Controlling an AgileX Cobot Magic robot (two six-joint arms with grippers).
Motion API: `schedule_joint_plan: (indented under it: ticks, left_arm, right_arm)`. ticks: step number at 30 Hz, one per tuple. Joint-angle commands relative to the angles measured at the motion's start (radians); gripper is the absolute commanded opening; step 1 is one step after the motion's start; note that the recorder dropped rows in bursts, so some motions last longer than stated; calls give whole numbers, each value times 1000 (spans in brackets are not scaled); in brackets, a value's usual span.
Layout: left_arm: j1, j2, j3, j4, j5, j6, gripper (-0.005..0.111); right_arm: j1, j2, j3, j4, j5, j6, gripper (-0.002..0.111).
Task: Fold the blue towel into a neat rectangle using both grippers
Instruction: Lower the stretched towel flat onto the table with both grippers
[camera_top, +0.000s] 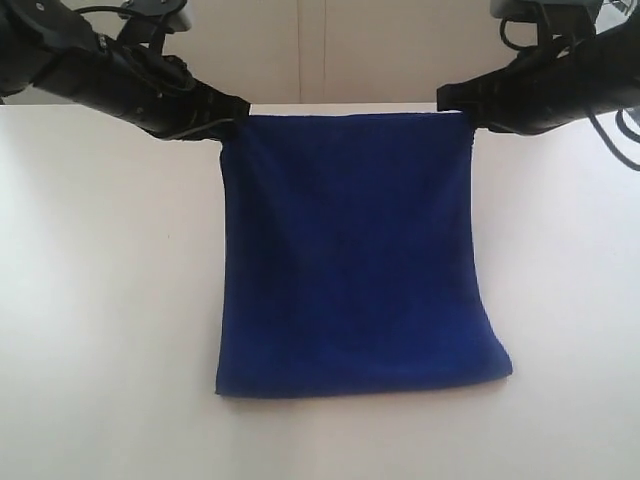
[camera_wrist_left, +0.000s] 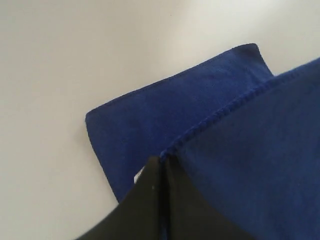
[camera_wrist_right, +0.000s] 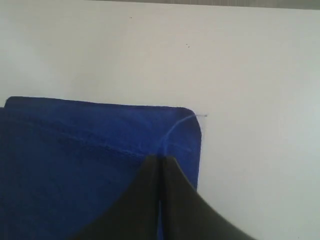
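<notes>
Across frame top, left pincer and right pincer clamp blue towel corners; seemingly mid-fold, you must lower both evenly.

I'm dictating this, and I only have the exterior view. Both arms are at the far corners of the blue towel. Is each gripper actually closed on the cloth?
Observer: On the left, yes. The left wrist view shows the left gripper pinched shut on the blue towel, right at its stitched hem.
Operator: And the right one?
Observer: Same there. The right gripper is shut on the towel's corner.
Operator: What's under the lifted edge?
Observer: A second layer of towel lies flat on the table, and a thin loose thread trails from its rounded corner.
</notes>
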Motion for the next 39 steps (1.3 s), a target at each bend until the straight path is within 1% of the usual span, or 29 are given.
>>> schedule_joint_plan:
  ticks: [1,6,15,27,32,39]
  left_arm:
    - [4,43,-59,-3,16,0,0]
    - [8,87,-119,-11,19,0,0]
    - [46,146,-191,-26,29,2,0]
    - [46,241,-317,-26,63,1,0]
    - [46,278,-335,-26,55,1,0]
    - [46,334,-341,-26,14,6,0]
  right_arm:
    - [-2,37,-46,-1,-15,2,0]
    - [-2,75,-92,-5,-15,2,0]
    - [-2,153,-170,-5,-17,2,0]
    - [-11,212,-248,-8,-30,5,0]
    - [-34,239,-248,-8,-45,5,0]
    - [-34,320,-248,-8,-100,5,0]
